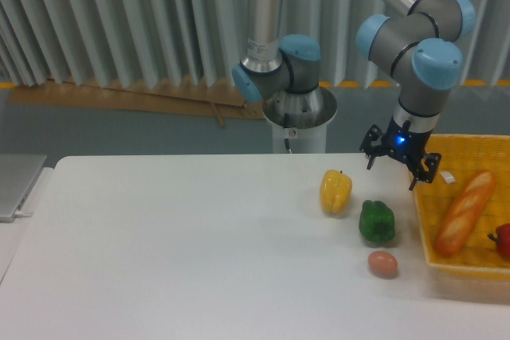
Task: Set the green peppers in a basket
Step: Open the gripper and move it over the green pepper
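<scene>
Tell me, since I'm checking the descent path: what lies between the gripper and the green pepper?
Nothing: in the camera view only bare table shows between the open gripper and the green pepper.

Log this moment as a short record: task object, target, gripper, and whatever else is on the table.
task object: green pepper, on the table, not held
target: basket, yellow-orange mesh, at the table's right edge
basket contents: bread loaf; red item, cut off by the frame edge
gripper: open, empty, raised above and behind the green pepper, near the basket's left rim
other items: yellow pepper left of the green pepper; brown egg in front of it
</scene>
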